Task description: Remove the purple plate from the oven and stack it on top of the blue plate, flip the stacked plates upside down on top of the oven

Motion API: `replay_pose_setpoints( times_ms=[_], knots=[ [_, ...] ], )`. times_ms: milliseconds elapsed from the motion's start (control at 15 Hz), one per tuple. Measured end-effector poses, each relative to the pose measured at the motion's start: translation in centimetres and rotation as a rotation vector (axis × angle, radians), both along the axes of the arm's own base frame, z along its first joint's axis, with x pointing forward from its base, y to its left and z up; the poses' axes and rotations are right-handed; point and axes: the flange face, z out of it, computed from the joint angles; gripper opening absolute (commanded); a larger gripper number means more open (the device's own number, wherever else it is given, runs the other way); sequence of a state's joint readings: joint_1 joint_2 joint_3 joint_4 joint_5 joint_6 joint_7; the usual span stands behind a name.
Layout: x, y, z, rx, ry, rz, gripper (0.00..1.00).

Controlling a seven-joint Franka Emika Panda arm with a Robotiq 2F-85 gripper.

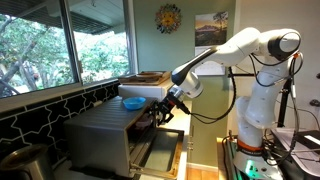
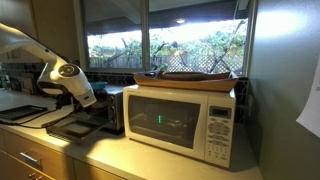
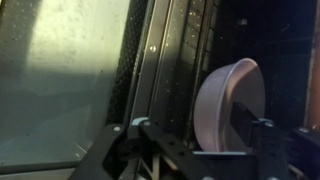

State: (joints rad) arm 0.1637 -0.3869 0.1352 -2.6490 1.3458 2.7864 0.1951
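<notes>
My tool (image 3: pixel 197 138) has its jaws spread and holds nothing. The purple plate sits upright inside the oven (image 1: pixel 100 135), directly ahead, rim in line with the jaw gap.

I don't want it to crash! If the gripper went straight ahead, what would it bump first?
Probably the purple plate, just ahead between the fingers of the gripper, inside the oven; depth is unclear.

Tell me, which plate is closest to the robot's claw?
The pale purple plate inside the oven, right at the gripper. The blue plate sits on the oven's top, farther away.
</notes>
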Motion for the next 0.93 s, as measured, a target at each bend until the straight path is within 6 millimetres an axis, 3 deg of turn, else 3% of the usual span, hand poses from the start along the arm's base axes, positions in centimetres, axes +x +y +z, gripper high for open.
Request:
replay_pose_setpoints(
  times_ms=[400,933],
  knots=[
    [0.4,-0.2,-0.6,-0.003,0.012,-0.005,0.01],
    [0.9,-1.3,0.4,-0.082,0.011,0.039,0.01]
  ],
)
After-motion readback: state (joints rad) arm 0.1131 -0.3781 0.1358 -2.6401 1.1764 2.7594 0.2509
